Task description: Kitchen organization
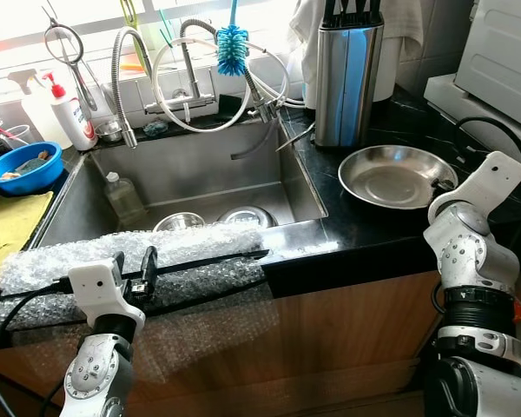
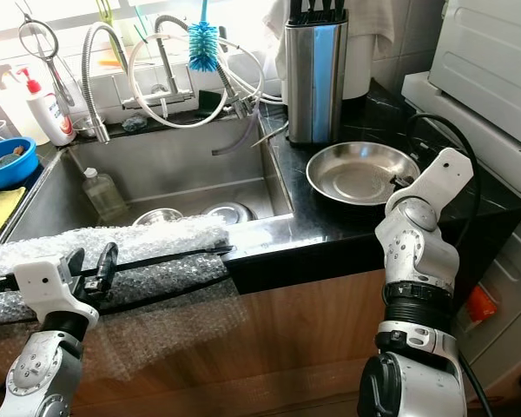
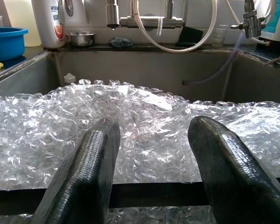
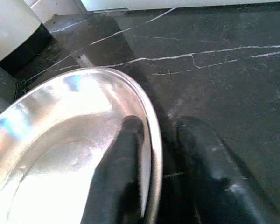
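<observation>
While our right gripper [image 4: 151,140] reaches over the black counter [image 1: 391,234], its two fingers straddle the rim of the steel pan [image 1: 395,176]: one finger lies inside the pan, the other outside on the counter, and the rim runs between them. We cannot tell whether they already press on the rim or just bracket it. The pan sits flat on the counter right of the sink [image 1: 191,174], just in front of the knife block [image 1: 347,74].

Our left gripper [image 3: 151,140] rests low at the front edge of the sink, its fingers spread apart and empty, pointing across a sheet of bubble wrap [image 1: 130,252] that drapes over the sink's front lip and down the cabinet. A black strap [image 1: 208,258] runs across the wrap.

Down in the sink we see a clear bottle [image 1: 122,195] and two steel bowls [image 1: 217,219]. A blue brush [image 1: 232,48] hangs over the tap [image 1: 187,82]. Left of the sink stand a blue bowl [image 1: 22,165], a yellow cloth [image 1: 13,221] and a white pump bottle [image 1: 74,113].
</observation>
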